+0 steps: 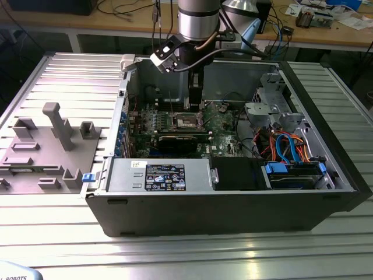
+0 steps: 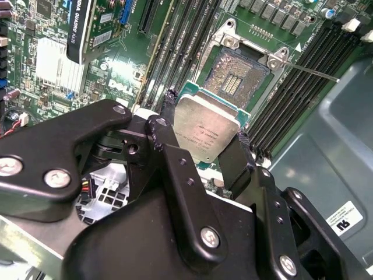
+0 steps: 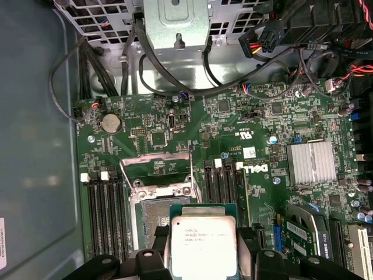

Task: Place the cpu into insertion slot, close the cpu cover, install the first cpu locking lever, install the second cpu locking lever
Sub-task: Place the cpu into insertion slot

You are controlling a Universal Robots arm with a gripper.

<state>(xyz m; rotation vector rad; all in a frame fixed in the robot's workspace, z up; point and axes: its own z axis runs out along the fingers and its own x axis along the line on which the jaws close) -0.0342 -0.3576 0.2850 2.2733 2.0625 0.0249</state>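
One cpu [image 2: 208,129] is hanging near the open socket [image 2: 240,73], not yet seated.
Narrowly parted, the gripper [image 2: 205,119] is clamping the chip by opposite edges; I judge it is needing a level, corner-aligned descent to spare the bare contacts.

1. A ribbed metal table [image 1: 175,256] carries an open computer case [image 1: 221,210] at its centre.
2. In the exterior view, a grey moulded fixture [image 1: 41,151] lies at the case's nine o'clock, just beside it.
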